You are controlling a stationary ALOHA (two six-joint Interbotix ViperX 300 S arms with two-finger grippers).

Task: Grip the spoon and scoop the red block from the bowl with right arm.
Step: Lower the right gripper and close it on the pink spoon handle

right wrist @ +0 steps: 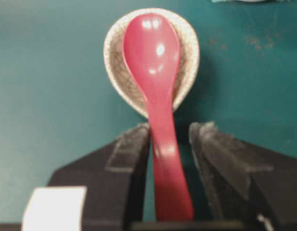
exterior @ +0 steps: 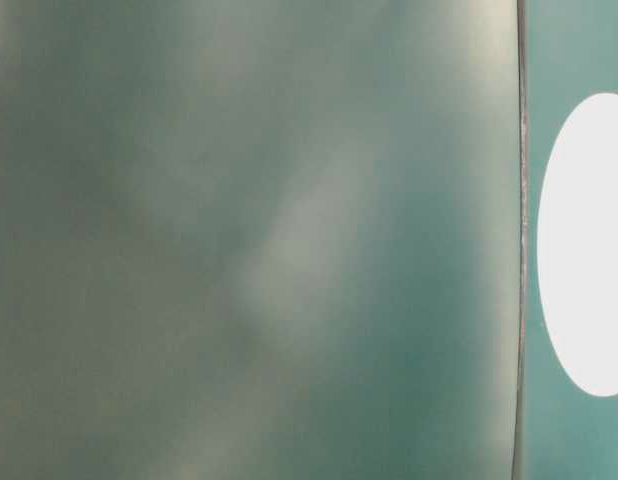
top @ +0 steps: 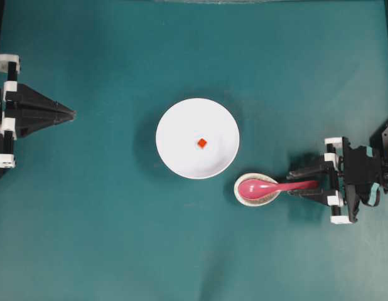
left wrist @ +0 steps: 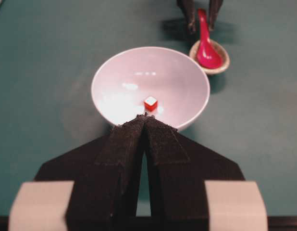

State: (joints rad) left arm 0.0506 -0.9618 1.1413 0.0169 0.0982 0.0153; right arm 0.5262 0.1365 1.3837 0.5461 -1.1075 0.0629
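Spoon (right wrist: 158, 96) is lying in the speckled spoon rest (right wrist: 187, 53) toward the tabletop's right edge, ungripped; the right gripper's (right wrist: 170, 144) wide-open fingers (right wrist: 131, 149) are straddling its handle. Red block (top: 202, 143) is waiting in the bowl (top: 175, 125), unscooped.

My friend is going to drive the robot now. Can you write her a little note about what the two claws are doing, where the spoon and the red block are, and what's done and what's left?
Right gripper: open, jaws on either side of the spoon handle, not yet squeezed on it.
Left gripper: shut, holding nothing, parked at the left side of the table, pointing at the bowl.
Spoon: scoop resting in the small speckled spoon rest, just beside the bowl.
Red block: in the middle of the bowl.
Done: right gripper lined up on the handle.
Left: close on the handle, lift the spoon, scoop out the block.
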